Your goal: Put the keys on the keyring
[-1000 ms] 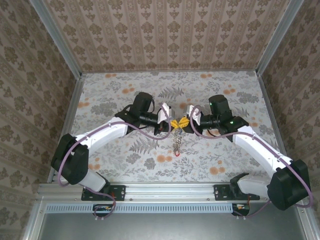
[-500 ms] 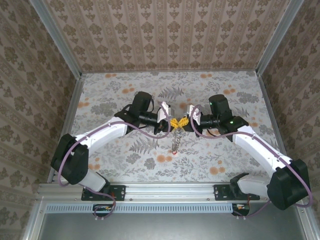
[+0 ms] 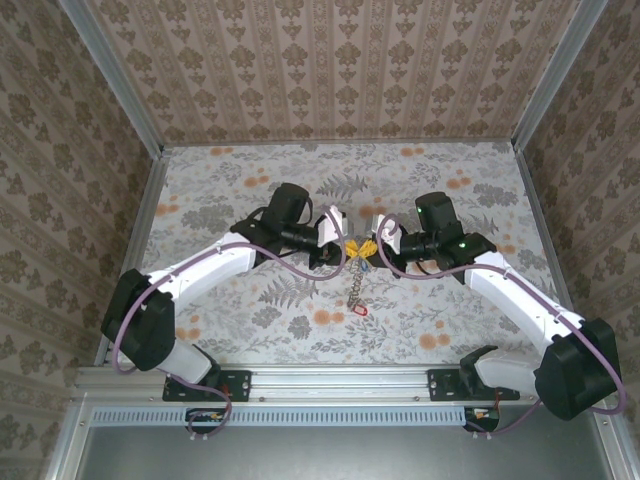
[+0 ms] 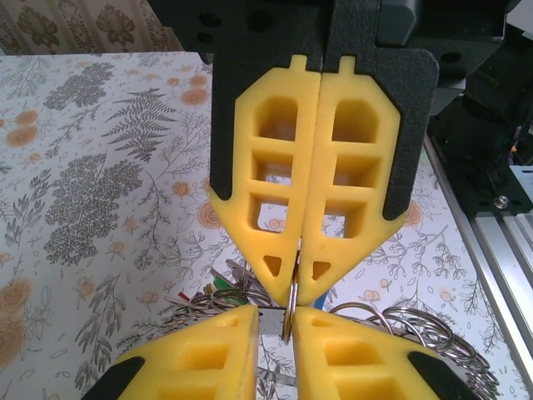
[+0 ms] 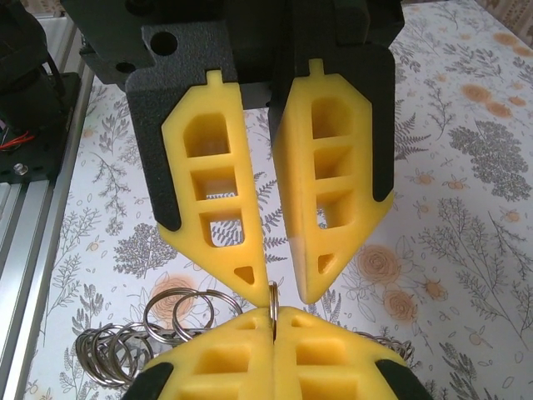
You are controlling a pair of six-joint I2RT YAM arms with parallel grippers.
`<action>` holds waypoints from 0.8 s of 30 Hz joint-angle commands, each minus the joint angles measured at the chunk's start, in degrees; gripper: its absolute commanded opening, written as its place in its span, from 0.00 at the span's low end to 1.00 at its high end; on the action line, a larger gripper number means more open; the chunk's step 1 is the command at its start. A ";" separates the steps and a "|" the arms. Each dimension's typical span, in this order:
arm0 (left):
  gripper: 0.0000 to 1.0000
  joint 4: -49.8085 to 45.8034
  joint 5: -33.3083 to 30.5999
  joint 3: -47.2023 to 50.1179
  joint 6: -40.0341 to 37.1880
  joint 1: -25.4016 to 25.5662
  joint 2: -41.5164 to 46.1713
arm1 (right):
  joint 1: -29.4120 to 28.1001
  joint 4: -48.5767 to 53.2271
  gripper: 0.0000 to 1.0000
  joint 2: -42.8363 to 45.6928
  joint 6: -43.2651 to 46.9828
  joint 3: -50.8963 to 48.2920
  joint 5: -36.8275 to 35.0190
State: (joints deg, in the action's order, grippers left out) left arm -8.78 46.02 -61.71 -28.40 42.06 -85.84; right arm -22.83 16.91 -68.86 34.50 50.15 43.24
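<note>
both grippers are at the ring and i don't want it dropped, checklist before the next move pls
1. Right gripper shut on the keyring: ok, its fingers press together on the ring's edge.
2. Left gripper open: ok, its fingers stand apart on either side of the ring.
3. Rest of the keyring untangled: ok, it trails straight toward the near edge in the top view.
4. Red-tagged key threaded on: cannot tell, it sits at the trailing end.
5. Ring's split lined up for a key: cannot tell, seen edge-on.
</note>
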 commanded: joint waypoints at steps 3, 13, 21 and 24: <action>0.18 -2.51 -2.28 -2.80 -2.52 0.82 -1.22 | -0.73 -1.49 0.00 1.62 0.74 0.86 0.81; 0.20 -3.37 -1.92 -3.55 -2.95 1.18 -1.75 | -0.73 -3.86 0.00 2.46 0.05 -0.06 2.11; 0.12 -3.70 -1.67 -3.58 -2.98 1.27 -1.67 | -0.78 -4.24 0.00 2.77 -0.18 -0.34 2.37; 0.00 -3.10 -1.53 -3.54 -2.77 1.26 -1.33 | -0.79 -3.18 0.03 2.77 0.56 -0.49 1.77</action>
State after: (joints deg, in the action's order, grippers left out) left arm -11.53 44.29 -63.42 -30.39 42.96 -86.67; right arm -23.09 15.40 -67.81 34.35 49.95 42.30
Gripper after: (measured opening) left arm 0.034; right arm 0.060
